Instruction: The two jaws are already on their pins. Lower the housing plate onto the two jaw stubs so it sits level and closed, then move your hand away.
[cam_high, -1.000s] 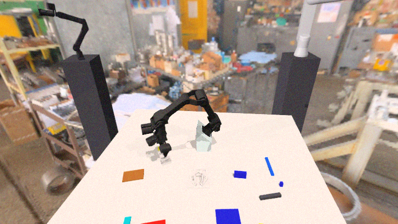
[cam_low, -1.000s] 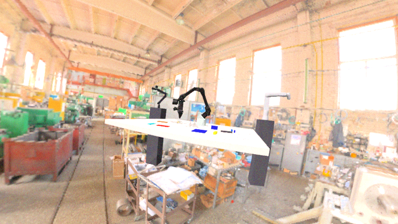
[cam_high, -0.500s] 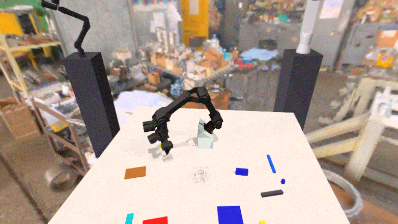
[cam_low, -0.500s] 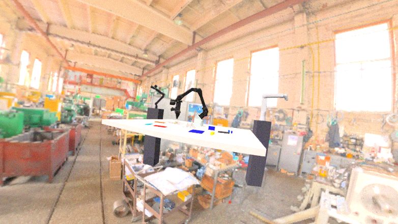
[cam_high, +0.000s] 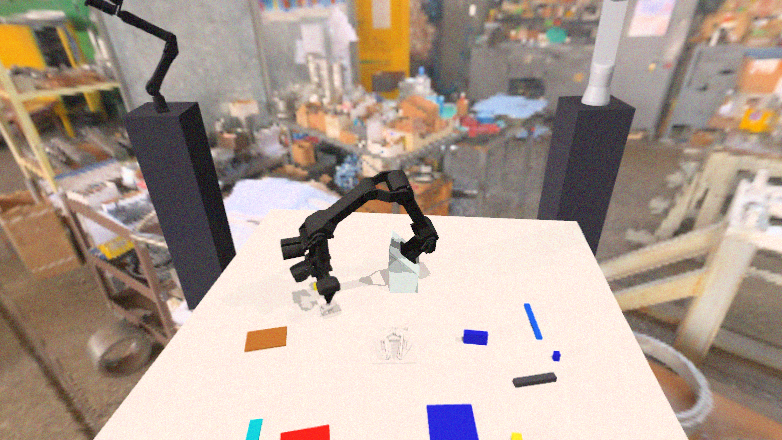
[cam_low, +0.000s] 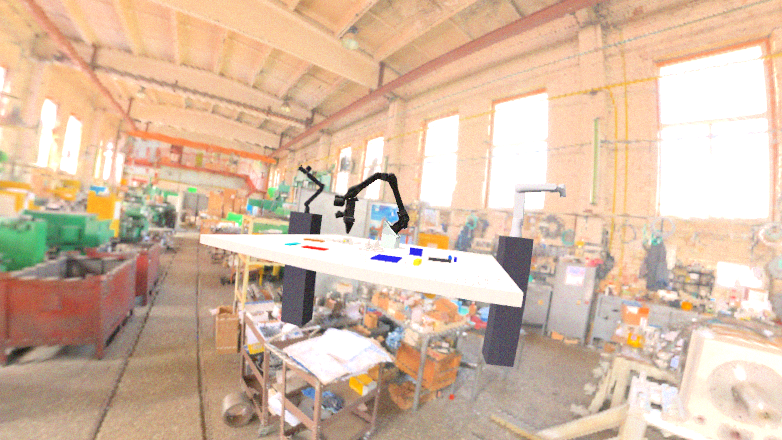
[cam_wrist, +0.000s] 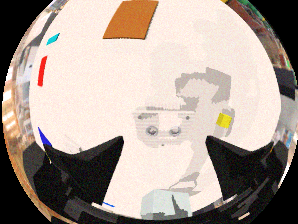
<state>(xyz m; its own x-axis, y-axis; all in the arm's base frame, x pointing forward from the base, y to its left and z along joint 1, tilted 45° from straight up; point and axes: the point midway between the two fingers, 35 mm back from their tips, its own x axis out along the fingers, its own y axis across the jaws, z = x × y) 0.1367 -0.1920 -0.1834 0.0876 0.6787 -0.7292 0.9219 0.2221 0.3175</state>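
Observation:
The pale housing plate (cam_high: 330, 310) (cam_wrist: 163, 123) lies on the table below my hand, with two round holes and smaller dots showing in the wrist view. My gripper (cam_high: 328, 301) (cam_low: 348, 231) (cam_wrist: 166, 140) is open and empty, pointing down above the plate, with its fingertips wide apart on either side of it in the wrist view. The pale jaw assembly (cam_high: 393, 344) stands apart from the plate, to its right in the top view. It is almost the table's colour, so its jaws, pins and stubs cannot be made out clearly.
A pale green angular block (cam_high: 403, 281) (cam_wrist: 165, 204) stands by the arm's base. A yellow cube (cam_wrist: 224, 120) is near the plate. An orange panel (cam_high: 265, 339) (cam_wrist: 131, 20), a blue block (cam_high: 475, 337), a blue bar (cam_high: 533, 321) and a dark bar (cam_high: 534, 379) lie around the assembly.

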